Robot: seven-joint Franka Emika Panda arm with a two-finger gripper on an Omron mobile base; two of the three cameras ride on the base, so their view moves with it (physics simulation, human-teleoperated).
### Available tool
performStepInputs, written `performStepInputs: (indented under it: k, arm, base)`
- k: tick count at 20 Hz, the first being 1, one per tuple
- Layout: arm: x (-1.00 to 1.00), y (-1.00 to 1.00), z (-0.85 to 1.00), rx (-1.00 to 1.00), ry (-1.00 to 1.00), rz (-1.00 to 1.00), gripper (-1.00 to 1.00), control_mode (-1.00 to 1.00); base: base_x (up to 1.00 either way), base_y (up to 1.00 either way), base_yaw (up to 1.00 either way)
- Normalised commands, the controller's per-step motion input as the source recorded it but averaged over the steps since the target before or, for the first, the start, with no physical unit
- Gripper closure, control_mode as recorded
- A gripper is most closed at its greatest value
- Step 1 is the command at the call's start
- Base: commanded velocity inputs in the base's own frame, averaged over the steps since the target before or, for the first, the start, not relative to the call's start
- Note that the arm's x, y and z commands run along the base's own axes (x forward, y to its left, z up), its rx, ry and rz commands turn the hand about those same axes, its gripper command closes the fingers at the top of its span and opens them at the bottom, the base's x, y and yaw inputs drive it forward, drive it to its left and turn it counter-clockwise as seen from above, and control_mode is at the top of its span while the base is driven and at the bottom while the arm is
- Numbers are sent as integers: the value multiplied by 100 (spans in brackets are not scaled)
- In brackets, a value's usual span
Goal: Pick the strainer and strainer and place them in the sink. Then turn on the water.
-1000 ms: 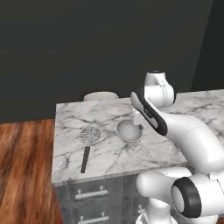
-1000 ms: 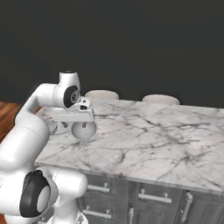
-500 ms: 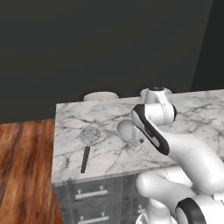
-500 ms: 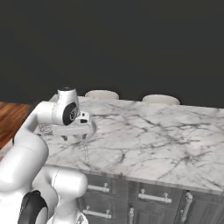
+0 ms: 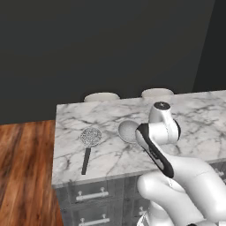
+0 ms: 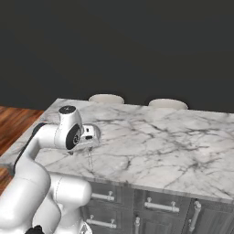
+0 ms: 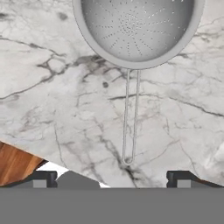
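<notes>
The deep silver bowl strainer (image 7: 133, 28) lies on the marble counter (image 7: 52, 100), its thin wire handle (image 7: 131, 118) reaching toward my fingers. My gripper (image 7: 111, 180) hovers above the handle's looped end, open, fingertips (image 7: 43, 178) wide apart and holding nothing. From the left base view the bowl (image 5: 127, 130) peeks out beside my lowered arm. The shallower strainer (image 5: 90, 136) with the long black handle (image 5: 85, 161) rests further left on the counter. In the right base view my hand (image 6: 87, 136) covers the bowl, and the wire handle (image 6: 90, 158) shows below it. Sink and faucet are out of view.
Two round white stools (image 5: 101, 97) (image 5: 157, 92) stand behind the counter. The counter's left edge (image 5: 56, 145) drops to a wooden floor (image 5: 22, 167). Grey drawers (image 6: 157, 205) line the counter's front.
My arm has folded down and the hand has sunk closer to the counter, over the deep strainer's wire handle. Both strainers lie where they were.
</notes>
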Motion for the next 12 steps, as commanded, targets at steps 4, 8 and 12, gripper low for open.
performStepInputs:
  k: [4, 8, 12]
  arm:
    - [3, -4, -19, 0, -4, 4, -100, -100]
    - [13, -10, -4, 0, 0, 0, -100, -100]
    - [21, -12, 0, 4, 0, 0, -100, -100]
  base:
    - [0, 0, 0]
    - [0, 0, 0]
    - [0, 0, 0]
